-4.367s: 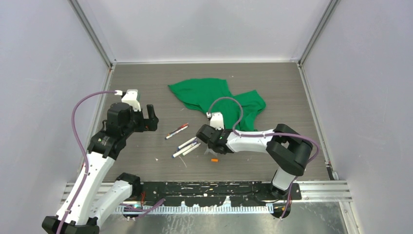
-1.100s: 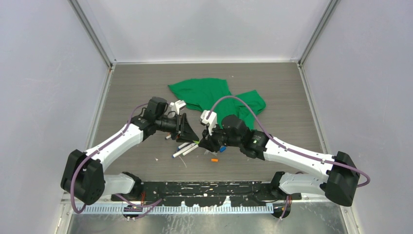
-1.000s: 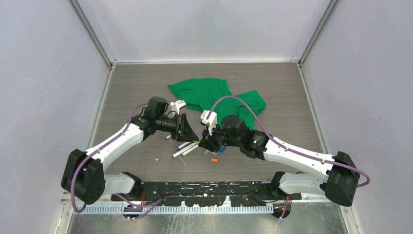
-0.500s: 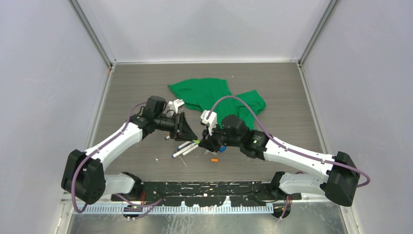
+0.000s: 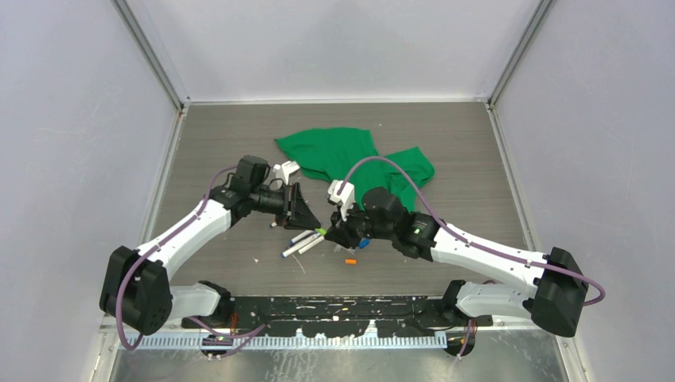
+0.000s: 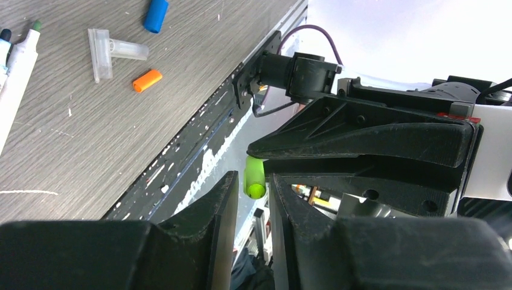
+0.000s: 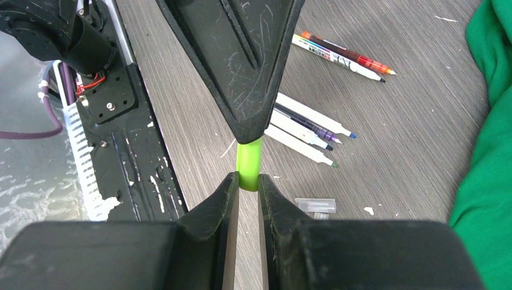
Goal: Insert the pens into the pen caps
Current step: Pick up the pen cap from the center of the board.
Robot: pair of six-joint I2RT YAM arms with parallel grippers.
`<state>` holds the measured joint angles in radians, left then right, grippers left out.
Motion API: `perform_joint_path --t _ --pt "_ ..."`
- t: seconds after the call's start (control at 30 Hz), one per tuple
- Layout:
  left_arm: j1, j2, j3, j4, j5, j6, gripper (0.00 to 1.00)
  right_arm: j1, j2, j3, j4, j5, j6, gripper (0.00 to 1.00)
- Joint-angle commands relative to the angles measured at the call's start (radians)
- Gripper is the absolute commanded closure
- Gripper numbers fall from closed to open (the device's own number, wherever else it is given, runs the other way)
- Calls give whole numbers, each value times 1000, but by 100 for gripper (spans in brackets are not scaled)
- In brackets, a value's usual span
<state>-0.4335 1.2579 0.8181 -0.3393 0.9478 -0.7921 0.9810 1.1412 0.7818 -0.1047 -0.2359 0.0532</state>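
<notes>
My right gripper (image 7: 248,181) is shut on a bright green pen cap (image 7: 249,163), held in the air above the table. The cap's closed end (image 6: 254,179) points at my left gripper (image 6: 252,181), whose narrowly open jaws sit around that end with a sliver of light on one side. No pen shows between the left jaws. In the top view both grippers meet tip to tip at the green cap (image 5: 321,231). Three white pens (image 7: 305,130) lie side by side on the table below. Another pen, with a red end (image 7: 344,57), lies farther off.
Loose on the table lie an orange cap (image 6: 147,80), a blue cap (image 6: 156,13) and a clear cap (image 6: 115,51), all below the right arm. A crumpled green cloth (image 5: 342,155) lies behind the grippers. The black base rail (image 5: 342,306) runs along the near edge.
Several seconds ago the left arm was off to the left and the right gripper was low by the pens. Over the last second the left gripper has drawn slightly leftward; the right has held still.
</notes>
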Motion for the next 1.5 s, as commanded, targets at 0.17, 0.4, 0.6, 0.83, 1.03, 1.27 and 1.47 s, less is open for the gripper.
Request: perform_joint_path --t 0.17,0.4,0.6,0.83,1.03,1.27,1.47 --pt "4 -20 42 -26 42 32 79 7 -8 56 18 -25 -15 88" --pt "4 -19 40 -14 45 24 83 6 1 57 17 -34 -14 88" --pt "0 -17 32 4 56 16 87 6 2 62 18 -31 -12 87" --pt "-1 -37 -23 138 62 -95 99 7 -23 43 39 19 5 61" --pt "7 -91 -95 353 -17 -246 99 1 -120 -21 135 87 96 8" --pt "12 -196 -171 653 -179 -394 96 -105 -221 -209 525 28 474 4" --pt "11 -292 -186 718 -278 -420 94 -210 -162 -392 1055 -60 916 16"
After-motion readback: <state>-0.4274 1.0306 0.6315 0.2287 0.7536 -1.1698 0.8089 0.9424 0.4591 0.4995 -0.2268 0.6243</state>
